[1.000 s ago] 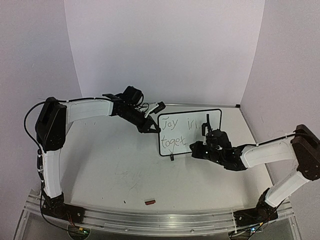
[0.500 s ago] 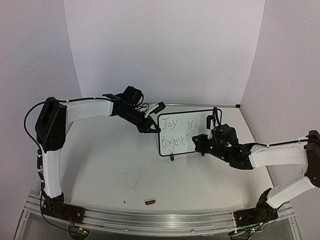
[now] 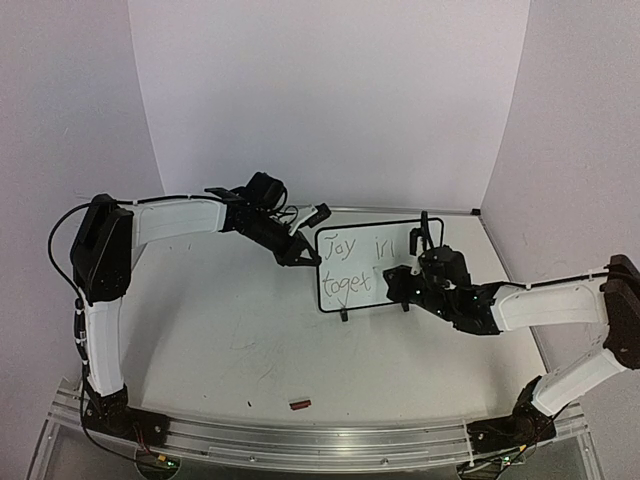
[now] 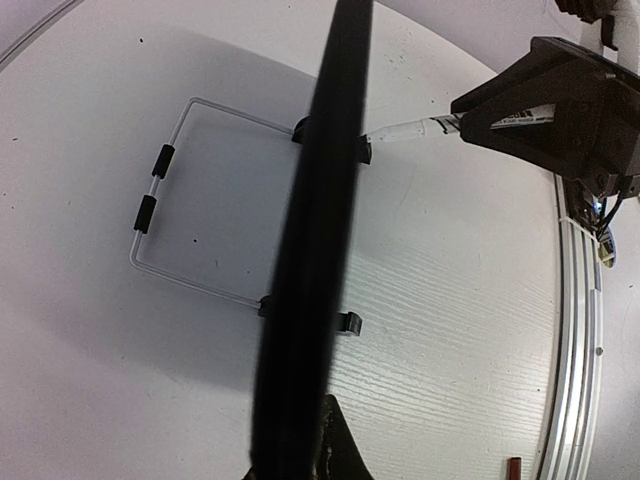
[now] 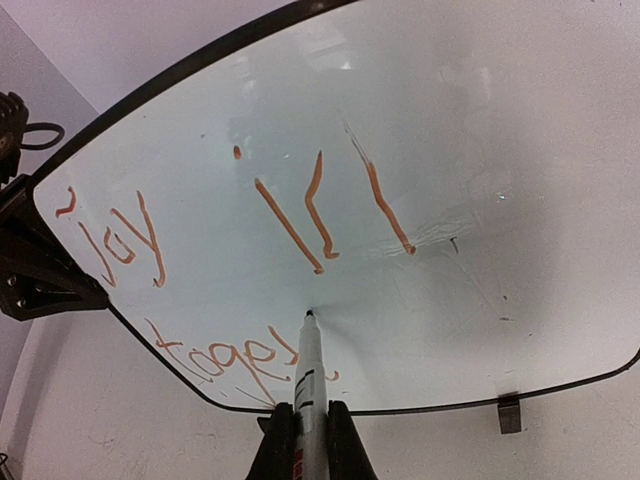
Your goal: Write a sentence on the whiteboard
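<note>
**Marker tip on the board, second line partly written**

The sentence [image 5: 289, 226] runs in two handwritten lines: "Joy in" on top and "toget" beneath it, the lower line sitting at the board's lower left. It looks dark from above and orange-brown in the right wrist view. The whiteboard [image 3: 366, 262] stands nearly upright on its small black feet, towards the back of the surface [image 3: 220, 330] and right of centre, its written face turned to the arms. Behind it, the left wrist view shows a thin wire stand [image 4: 160, 210] lying flat on the surface.

A marker [image 5: 308, 365] points at the board, its tip touching the white face just below the "in" and right of the lower line. The right tool [image 5: 300, 432] is pressed together on the marker's barrel. The left tool [image 3: 303, 255] reaches in from the left and pinches the board's left edge.

Well apart from all this, a small red scrap [image 3: 299, 404] lies near the front of the surface.
</note>
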Action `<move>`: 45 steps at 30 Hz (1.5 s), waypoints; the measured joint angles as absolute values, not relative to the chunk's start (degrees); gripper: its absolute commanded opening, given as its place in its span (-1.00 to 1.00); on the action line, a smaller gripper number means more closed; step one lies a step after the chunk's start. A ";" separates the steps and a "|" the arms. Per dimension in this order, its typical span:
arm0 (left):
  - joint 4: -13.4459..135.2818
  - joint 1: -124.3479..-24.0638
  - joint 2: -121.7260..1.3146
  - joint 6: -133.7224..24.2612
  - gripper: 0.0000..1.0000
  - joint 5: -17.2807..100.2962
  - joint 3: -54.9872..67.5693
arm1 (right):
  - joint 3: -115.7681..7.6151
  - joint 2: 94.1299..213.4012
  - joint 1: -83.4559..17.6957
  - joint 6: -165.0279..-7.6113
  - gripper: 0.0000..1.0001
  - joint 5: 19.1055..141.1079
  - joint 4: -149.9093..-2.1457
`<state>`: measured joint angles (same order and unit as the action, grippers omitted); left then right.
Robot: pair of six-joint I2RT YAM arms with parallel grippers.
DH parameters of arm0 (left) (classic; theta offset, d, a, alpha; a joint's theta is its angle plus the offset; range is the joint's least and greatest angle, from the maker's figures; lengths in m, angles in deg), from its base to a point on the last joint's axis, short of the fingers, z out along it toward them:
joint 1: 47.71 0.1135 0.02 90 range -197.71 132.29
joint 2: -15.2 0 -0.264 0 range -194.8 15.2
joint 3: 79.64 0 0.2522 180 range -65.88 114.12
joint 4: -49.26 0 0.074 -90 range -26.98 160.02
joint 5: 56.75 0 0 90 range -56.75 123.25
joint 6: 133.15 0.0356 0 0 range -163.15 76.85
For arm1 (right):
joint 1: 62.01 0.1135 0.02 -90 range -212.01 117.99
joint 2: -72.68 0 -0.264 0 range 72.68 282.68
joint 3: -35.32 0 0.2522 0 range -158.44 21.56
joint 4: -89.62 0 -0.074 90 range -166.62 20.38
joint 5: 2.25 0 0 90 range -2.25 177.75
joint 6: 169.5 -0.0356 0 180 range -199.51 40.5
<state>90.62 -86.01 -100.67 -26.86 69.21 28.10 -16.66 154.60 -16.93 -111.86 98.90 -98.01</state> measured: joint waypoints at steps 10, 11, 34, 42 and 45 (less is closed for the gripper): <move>90.59 -86.01 -100.67 -26.90 -1.00 69.26 28.10 | -16.70 156.08 -17.06 -111.99 -1.00 98.84 -97.90; 90.59 -86.01 -100.67 -26.90 -1.00 69.26 28.10 | -16.68 156.19 -17.06 -112.13 -1.00 98.77 -97.90; 90.59 -86.02 -100.67 -26.88 -1.00 69.26 28.10 | -14.84 159.14 -17.06 -113.82 -1.00 97.00 -97.19; 90.62 -86.03 -100.56 -26.88 -1.00 69.23 28.10 | -15.85 158.89 -17.06 -113.38 -1.00 97.11 -96.18; 90.64 -86.03 -100.56 -26.86 -1.00 69.19 28.10 | -15.87 158.12 -17.08 -113.27 -1.00 97.40 -96.19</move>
